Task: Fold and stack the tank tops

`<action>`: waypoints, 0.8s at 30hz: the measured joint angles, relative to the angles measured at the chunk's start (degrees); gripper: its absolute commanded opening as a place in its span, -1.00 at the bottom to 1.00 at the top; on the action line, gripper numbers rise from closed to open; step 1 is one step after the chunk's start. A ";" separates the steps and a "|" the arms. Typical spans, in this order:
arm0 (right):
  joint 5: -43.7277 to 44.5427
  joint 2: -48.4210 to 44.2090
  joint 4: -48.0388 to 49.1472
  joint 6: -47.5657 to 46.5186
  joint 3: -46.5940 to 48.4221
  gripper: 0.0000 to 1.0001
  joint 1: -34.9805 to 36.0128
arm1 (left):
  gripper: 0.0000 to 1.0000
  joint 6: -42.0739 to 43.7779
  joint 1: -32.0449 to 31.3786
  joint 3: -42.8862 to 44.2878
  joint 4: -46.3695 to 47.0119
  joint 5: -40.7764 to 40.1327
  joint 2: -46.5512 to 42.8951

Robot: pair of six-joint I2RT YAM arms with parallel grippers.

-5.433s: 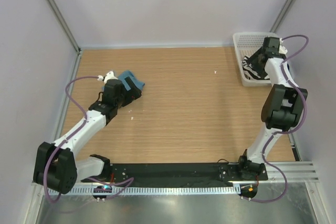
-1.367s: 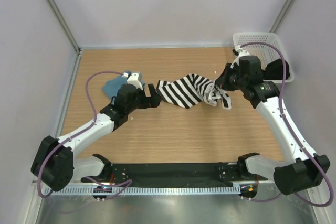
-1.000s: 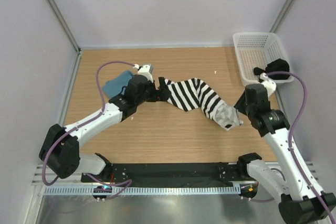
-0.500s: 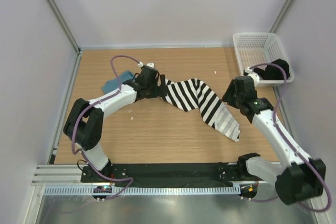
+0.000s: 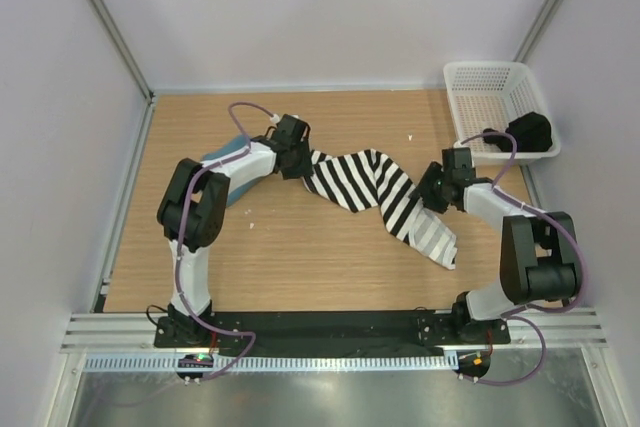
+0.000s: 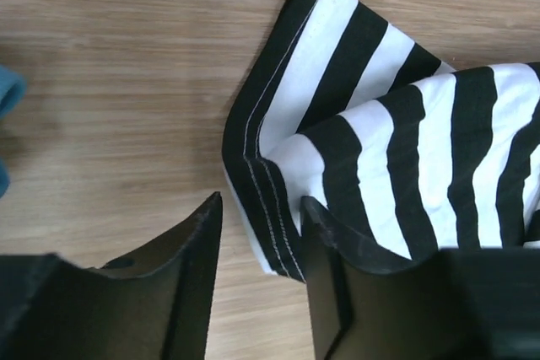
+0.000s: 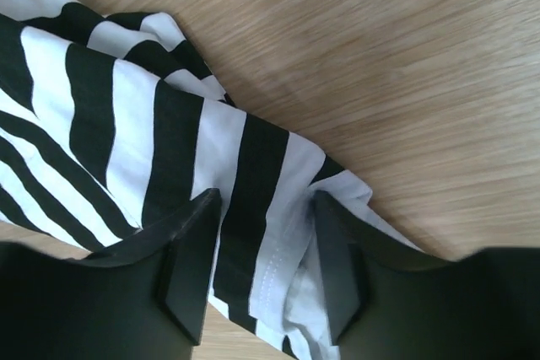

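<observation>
The black-and-white striped tank top [image 5: 375, 187] lies stretched out diagonally on the wooden table. My left gripper [image 5: 300, 159] is down at its upper-left end. In the left wrist view the jaws [image 6: 260, 208] stand apart, with the top's stitched hem corner [image 6: 270, 233] between them against the right finger. My right gripper [image 5: 428, 195] is at the lower-right part, and its open jaws [image 7: 263, 208] straddle a bunched fold of the striped cloth [image 7: 126, 124]. The teal-blue tank top [image 5: 224, 151] lies folded behind my left arm, which partly hides it; a sliver of it [image 6: 7, 90] shows at the left.
A white mesh basket [image 5: 480, 82] stands at the table's back right corner. Grey walls close in the table on three sides. The arm bases sit on a black bar [image 5: 330, 327] along the near edge.
The right gripper pulled the striped top out of the basket, laid it down and let go. Both grippers have since come down over the top's two ends, and their jaws have narrowed.
</observation>
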 measured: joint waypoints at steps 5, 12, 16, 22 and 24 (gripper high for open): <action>-3.30 2.67 3.50 2.08 -0.04 -0.97 -0.42 | -1.00 -0.48 0.33 2.67 -0.81 1.42 2.51; -1.66 2.40 -1.33 0.81 10.60 -0.98 -0.46 | -1.00 1.29 4.07 9.18 -4.94 1.73 1.18; -2.84 -1.16 -1.29 -0.59 18.97 -0.98 -0.48 | -1.00 1.55 7.08 11.32 -6.56 1.22 -5.44; -0.83 -21.20 0.96 -1.55 15.10 -0.82 -0.57 | -0.97 0.85 4.72 -2.75 0.22 -3.21 -32.09; 1.55 -28.57 1.33 -0.52 8.57 -0.22 -0.59 | -0.64 -0.24 1.88 -13.11 5.20 -4.46 -41.42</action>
